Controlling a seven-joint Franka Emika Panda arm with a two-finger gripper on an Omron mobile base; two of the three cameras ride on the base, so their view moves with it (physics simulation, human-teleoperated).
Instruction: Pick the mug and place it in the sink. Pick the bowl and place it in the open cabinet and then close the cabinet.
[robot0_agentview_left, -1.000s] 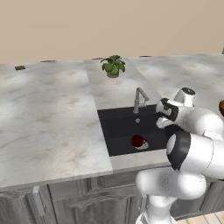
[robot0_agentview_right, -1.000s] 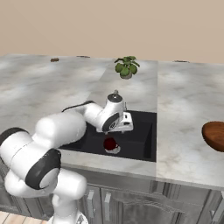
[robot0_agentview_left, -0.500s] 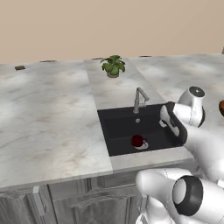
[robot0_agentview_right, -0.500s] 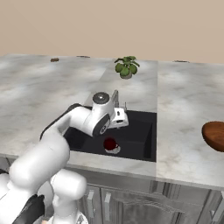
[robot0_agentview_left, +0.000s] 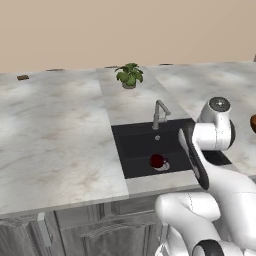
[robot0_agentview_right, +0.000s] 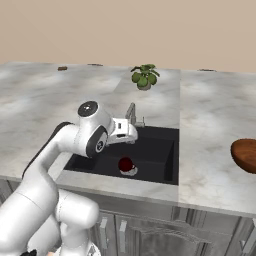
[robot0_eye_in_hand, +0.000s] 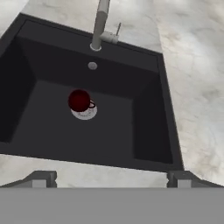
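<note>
raised gripper (robot0_eye_in_hand: 111, 177) gapes above dark red mug (robot0_eye_in_hand: 80, 100) in sink (robot0_eye_in_hand: 148, 127)

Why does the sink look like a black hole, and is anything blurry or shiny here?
Hand view: the sink is matt black with faint wall shading; the mug stays clear, with a small highlight. Left base view: even, soft light and a pale sheen on the counter. Right base view: the bowl shows a gloss and is cut by the edge.

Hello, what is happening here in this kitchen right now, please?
A white robot arm is working at the sink. The mug already sits in the basin by the drain. The gripper is open and empty above the sink. The bowl waits on the counter to the right, untouched.
</note>
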